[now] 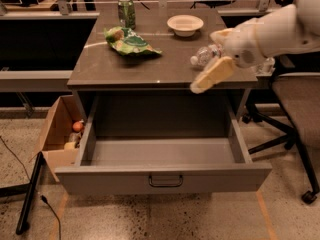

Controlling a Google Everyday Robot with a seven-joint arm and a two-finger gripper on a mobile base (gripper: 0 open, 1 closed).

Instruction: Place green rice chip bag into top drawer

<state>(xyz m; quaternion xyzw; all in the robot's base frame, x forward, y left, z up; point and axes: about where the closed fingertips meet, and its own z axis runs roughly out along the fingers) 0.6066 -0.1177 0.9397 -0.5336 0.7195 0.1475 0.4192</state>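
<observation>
The green rice chip bag (129, 41) lies flat on the grey table top at the back left, just in front of a green soda can (126, 12). The top drawer (162, 176) is pulled fully open below the table top and holds nothing that I can see. My gripper (200, 86) hangs at the end of the white arm, which comes in from the right. It is over the table's front right edge, well to the right of the bag and holding nothing.
A white bowl (185, 24) sits at the back centre. A clear plastic bottle (205, 55) lies on its side behind my arm. A brown cardboard box (57, 134) stands on the floor at the left, an office chair (295, 119) at the right.
</observation>
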